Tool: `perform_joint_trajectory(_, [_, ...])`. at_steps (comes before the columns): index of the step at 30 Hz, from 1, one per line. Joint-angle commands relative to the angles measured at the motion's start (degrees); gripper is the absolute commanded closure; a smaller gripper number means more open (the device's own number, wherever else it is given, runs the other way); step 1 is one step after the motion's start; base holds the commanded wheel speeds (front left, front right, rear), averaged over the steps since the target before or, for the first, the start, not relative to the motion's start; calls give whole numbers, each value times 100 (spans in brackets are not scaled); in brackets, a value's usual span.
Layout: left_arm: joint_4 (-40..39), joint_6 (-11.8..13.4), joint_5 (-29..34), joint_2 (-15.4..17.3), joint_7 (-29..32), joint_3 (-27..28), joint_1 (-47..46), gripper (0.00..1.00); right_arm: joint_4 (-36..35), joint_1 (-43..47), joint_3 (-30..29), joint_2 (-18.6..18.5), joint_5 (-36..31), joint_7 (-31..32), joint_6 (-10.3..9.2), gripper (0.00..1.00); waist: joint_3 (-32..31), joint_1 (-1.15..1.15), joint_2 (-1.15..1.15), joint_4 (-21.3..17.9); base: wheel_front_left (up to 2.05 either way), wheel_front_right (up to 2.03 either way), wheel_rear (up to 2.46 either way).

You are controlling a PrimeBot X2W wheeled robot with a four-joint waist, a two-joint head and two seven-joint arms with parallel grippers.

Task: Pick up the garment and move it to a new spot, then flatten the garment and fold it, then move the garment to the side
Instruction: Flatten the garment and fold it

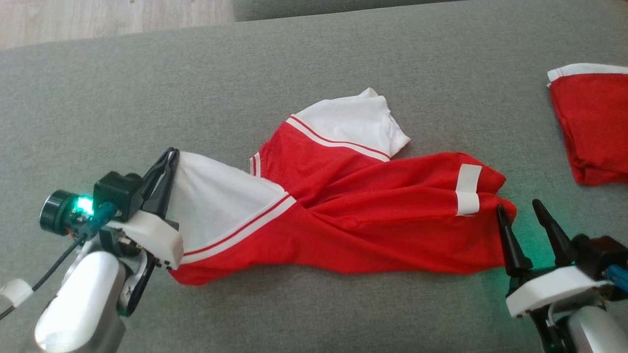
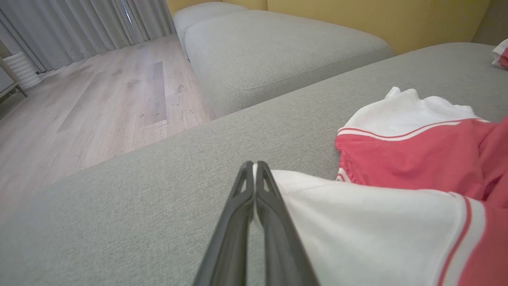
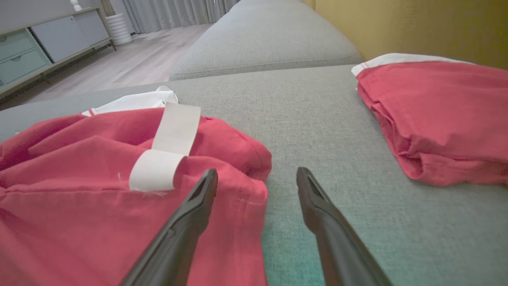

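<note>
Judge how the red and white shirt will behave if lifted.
Probably floppy: the red and white shirt lies creased and twisted. Likely light: the left pincer grips only a thin white edge. Its far end would probably drag on the cushion.

This looks like a living room in a home: the surface is a wide grey upholstered sofa seat [image 1: 314,59]; a second cushioned section [image 2: 278,47] with a stitched seam shows in the upper middle of the left wrist view; pale wood-plank floor [image 2: 111,99] runs to long grey curtains [image 2: 79,28] at that view's upper left. A low sideboard [image 3: 35,47] with drawers stands at the upper left of the right wrist view; a red and white garment [image 1: 343,220] lies on the seat, a folded red one [image 1: 593,127] at the head view's right edge.
</note>
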Motion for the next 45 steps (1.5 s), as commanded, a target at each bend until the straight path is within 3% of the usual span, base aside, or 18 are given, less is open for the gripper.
perform_joint_trajectory(1, [-209, 62, 35, 264, -43, 260, -228, 100, -102, -163, 171, -188, 151, 33, 39, 0, -3, 0, 0, 21, 0, 0, 0])
perform_joint_trajectory(12, [-219, 100, -3, 309, -8, 222, -223, 100, 169, -250, 585, -344, 922, 264, 39, 2, 3, 0, 0, 113, 0, 0, 0])
perform_joint_trajectory(13, [-216, 99, -10, 310, -9, 217, -219, 100, 186, -256, 606, -351, 948, 256, 39, 20, -2, 0, 0, 115, 0, 0, 0])
perform_joint_trajectory(14, [-212, 99, -17, 311, -12, 213, -215, 100, 202, -265, 626, -358, 966, 242, 39, 53, -8, 0, 0, 116, 0, 0, 0])
perform_joint_trajectory(15, [-209, 98, -23, 313, -18, 210, -213, 100, 213, -274, 654, -369, 979, 223, 39, 70, -13, 0, 0, 116, 0, 0, 0])
perform_joint_trajectory(16, [-207, 98, -29, 317, -25, 208, -210, 100, 226, -282, 677, -378, 994, 209, 39, 100, -17, 0, 0, 116, 0, 0, 0])
perform_joint_trajectory(23, [-226, 104, -39, 367, -283, 241, -208, 100, 177, -379, 828, -534, 1095, -16, 39, 100, -127, 0, 0, 64, 0, 0, 0])
perform_joint_trajectory(32, [-602, 120, 62, 522, -1002, 360, -210, 100, -426, -479, 399, -995, 1209, -155, 39, 100, -641, 0, 0, -64, 0, 0, 0])
perform_joint_trajectory(38, [-1256, 47, 68, 802, -1236, 545, -382, 100, -1561, -580, -176, -1662, 1189, 409, 39, 100, -1093, 0, 0, -126, 0, 0, 0])
perform_joint_trajectory(45, [-2184, -211, 4, 1235, -901, 764, -1212, 100, -2875, -1132, -858, -2446, 1224, 1306, 39, 100, -1340, 0, 0, -145, 0, 0, 0])
